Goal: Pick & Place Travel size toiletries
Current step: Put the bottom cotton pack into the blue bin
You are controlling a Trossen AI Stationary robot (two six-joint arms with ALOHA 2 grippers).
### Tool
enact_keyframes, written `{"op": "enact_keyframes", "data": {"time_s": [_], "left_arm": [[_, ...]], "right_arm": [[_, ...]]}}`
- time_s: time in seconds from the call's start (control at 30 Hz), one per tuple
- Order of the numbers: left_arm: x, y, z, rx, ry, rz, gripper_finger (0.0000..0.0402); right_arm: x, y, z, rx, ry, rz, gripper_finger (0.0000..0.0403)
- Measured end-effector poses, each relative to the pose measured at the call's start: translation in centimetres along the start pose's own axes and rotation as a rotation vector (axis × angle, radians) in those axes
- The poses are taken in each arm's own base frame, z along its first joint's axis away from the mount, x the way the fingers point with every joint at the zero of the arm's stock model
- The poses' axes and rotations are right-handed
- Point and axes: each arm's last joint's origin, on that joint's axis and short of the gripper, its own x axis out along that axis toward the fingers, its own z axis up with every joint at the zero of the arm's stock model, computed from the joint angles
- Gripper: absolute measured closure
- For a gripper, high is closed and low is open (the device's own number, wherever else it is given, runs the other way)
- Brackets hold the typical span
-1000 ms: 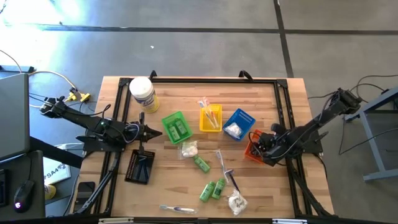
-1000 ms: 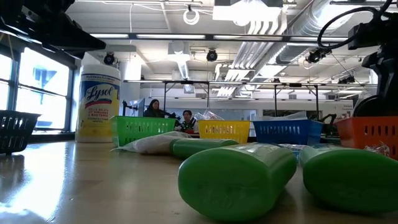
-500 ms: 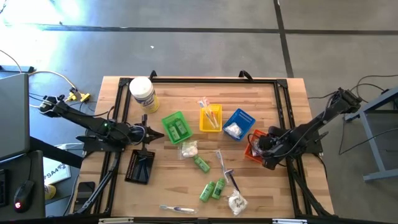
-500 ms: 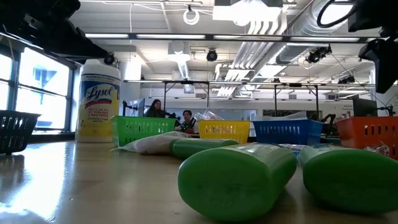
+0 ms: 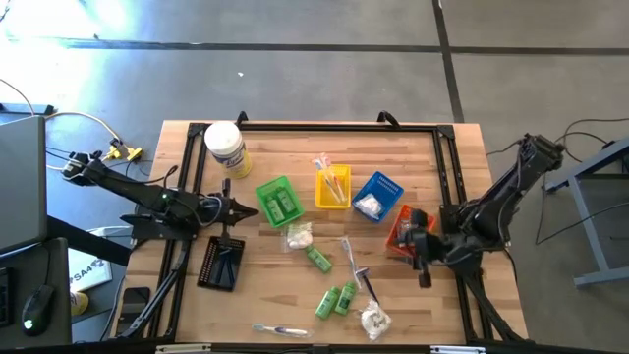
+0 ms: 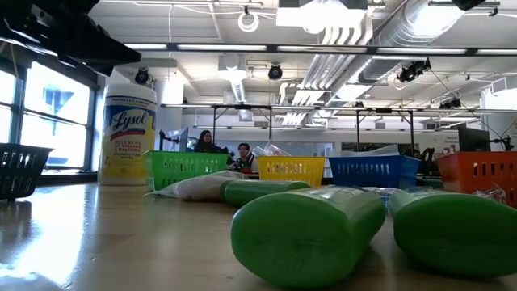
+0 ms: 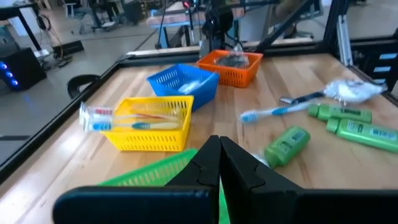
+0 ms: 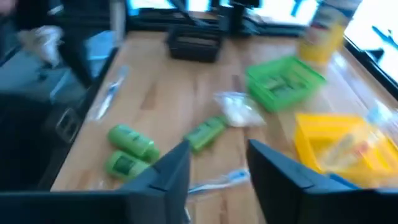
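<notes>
Toiletries lie scattered; low view shows people.

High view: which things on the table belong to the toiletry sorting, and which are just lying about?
Job: green tubes, toothbrush, white packets, colored baskets, black basket.
Lying about: Lysol wipes canister.
</notes>
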Motion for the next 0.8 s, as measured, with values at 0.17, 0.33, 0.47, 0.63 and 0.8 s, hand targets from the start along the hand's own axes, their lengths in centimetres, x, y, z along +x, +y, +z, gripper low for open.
{"op": "enact_keyframes", "data": {"time_s": [0.17, 0.33, 0.47, 0.63, 0.8], "left_arm": [[-0.3, 0.0, 0.2, 0.009, -0.019, -0.052, 0.0401], [-0.3, 0.0, 0.2, 0.033, -0.019, -0.056, 0.0401], [-0.3, 0.0, 0.2, 0.045, -0.02, -0.056, 0.0401], [-0.3, -0.1, 0.2, 0.045, -0.019, -0.072, 0.0401], [-0.3, -0.1, 0.2, 0.046, -0.017, -0.078, 0.0401]], "right_arm": [[1.1, 1.0, -1.4, -0.085, -0.179, 0.122, 0.0347], [2.6, 0.5, -3.3, -0.058, -0.328, 0.231, 0.0396], [3.4, -0.2, -5.1, -0.06, -0.303, 0.215, 0.04], [4.1, -0.6, -6.0, -0.047, -0.267, 0.198, 0.0401], [5.3, -0.7, -6.6, -0.041, -0.221, 0.167, 0.0401]]}}
